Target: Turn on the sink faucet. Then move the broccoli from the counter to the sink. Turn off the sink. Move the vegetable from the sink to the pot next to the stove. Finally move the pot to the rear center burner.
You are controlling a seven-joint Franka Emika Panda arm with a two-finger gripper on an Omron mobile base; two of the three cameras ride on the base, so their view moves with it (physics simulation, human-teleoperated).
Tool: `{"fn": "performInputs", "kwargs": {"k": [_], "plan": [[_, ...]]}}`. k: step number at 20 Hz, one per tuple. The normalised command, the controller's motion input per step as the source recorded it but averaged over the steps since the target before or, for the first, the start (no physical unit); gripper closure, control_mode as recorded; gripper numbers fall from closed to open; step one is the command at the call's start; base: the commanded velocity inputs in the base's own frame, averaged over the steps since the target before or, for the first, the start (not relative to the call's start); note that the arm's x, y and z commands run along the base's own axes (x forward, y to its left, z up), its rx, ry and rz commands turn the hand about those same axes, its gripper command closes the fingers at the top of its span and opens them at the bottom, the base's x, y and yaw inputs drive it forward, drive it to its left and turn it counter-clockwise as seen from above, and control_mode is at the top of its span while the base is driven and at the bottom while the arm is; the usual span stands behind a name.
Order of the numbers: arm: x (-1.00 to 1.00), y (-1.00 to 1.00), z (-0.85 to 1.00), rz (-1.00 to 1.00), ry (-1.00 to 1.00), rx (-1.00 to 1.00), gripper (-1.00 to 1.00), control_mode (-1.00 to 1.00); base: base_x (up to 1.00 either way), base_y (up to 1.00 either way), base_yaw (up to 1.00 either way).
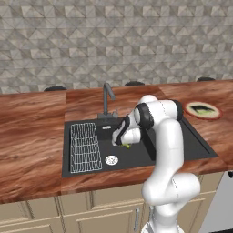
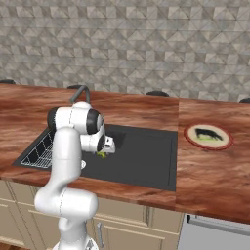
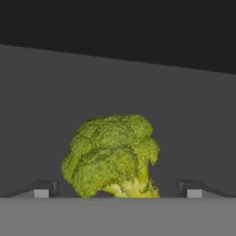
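Observation:
The green broccoli (image 3: 113, 154) lies on the floor of the dark sink (image 1: 182, 141), stem toward the camera in the hand view. My gripper (image 3: 117, 191) is down inside the basin, open, with one fingertip on each side of the broccoli and neither touching it. In the left base view the gripper (image 1: 122, 141) hangs just over the broccoli (image 1: 126, 145), below the grey faucet (image 1: 107, 98). The right base view shows the gripper (image 2: 106, 149), the broccoli (image 2: 102, 155) and the faucet (image 2: 83, 93) behind my arm. I see no water stream. The pot is out of view.
A wire rack (image 1: 85, 148) lies in the sink's left half, with the round drain (image 1: 111, 159) beside it. A tan plate with a black cow pictured on it rests on the wooden counter (image 1: 32, 136) right of the sink. The tiled wall stands close behind the faucet.

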Motion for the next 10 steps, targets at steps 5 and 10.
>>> {"fn": "performInputs", "kwargs": {"k": [5, 10], "plan": [[-0.05, 0.0, -0.16, -0.03, 0.0, 0.0, -1.0, -1.0, 0.0, 0.0, 0.0], [0.16, 0.09, -0.06, 0.0, -0.03, 0.0, -1.0, -1.0, 0.0, 0.0, 0.0]]}}
